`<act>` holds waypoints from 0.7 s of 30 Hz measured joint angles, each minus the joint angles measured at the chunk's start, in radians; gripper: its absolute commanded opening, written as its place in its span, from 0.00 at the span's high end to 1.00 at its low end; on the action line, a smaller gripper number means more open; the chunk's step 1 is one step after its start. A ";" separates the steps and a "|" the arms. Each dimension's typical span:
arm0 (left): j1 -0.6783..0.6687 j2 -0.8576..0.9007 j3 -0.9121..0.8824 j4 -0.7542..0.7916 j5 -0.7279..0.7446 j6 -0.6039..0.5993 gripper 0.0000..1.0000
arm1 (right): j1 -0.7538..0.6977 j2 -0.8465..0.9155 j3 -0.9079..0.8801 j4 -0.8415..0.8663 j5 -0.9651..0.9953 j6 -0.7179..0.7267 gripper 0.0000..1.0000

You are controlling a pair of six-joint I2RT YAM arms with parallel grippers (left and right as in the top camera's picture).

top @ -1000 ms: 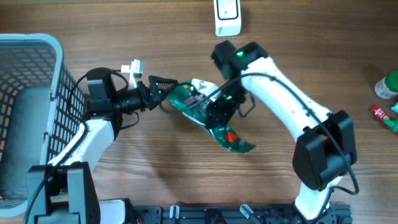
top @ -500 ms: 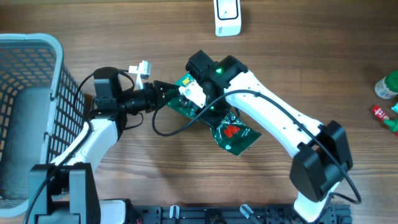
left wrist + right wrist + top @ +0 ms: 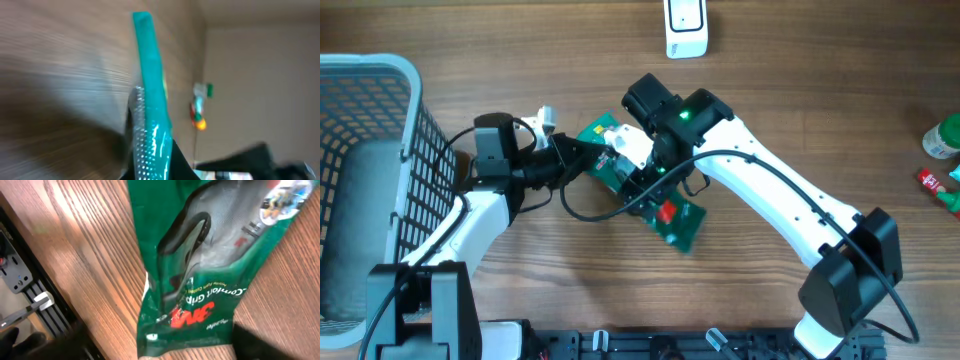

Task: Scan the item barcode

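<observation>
The item is a flat green glove packet (image 3: 665, 215) with a red logo, held slantwise above the table's middle. My left gripper (image 3: 582, 160) is shut on the packet's left end. In the left wrist view the packet (image 3: 150, 80) shows edge-on as a blurred teal strip rising from between the jaws of the left gripper (image 3: 155, 167). My right gripper (image 3: 645, 185) hangs open just over the packet. In the right wrist view the packet (image 3: 200, 265) is held above the wood, with one dark finger (image 3: 262, 340) off to its side. I cannot make out a barcode.
A white scanner (image 3: 686, 25) stands at the table's far edge. A grey mesh basket (image 3: 380, 160) fills the left side. A green-capped bottle (image 3: 942, 135) and small red and green items (image 3: 940, 185) lie at the right edge. A black rail (image 3: 20, 275) runs along the near edge.
My left gripper has closed on the packet's left end. My right gripper has let go of the packet and opened. The packet has swung and now is held flatter, a little further left.
</observation>
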 measured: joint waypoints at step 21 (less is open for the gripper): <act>0.108 0.000 0.000 -0.060 -0.109 -0.492 0.96 | 0.161 -0.015 -0.239 0.545 0.487 0.072 0.01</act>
